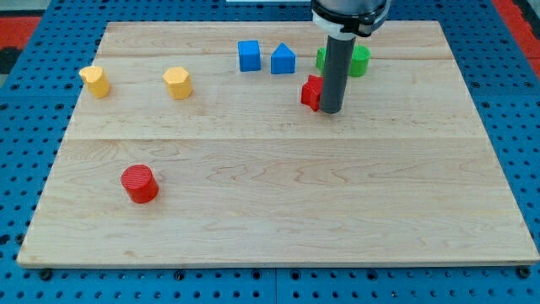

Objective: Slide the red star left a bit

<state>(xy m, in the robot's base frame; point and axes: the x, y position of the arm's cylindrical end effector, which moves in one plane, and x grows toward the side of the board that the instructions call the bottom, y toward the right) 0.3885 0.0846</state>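
Wooden board [278, 211] | your tip [331, 111] touches red star [311, 92] on its right | no jaws, just a rod

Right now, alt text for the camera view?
My tip sits against the view's right side of the red star on a wooden board. Behind are a blue cube, blue house-shaped block and green block; two yellow blocks and a red cylinder lie left.
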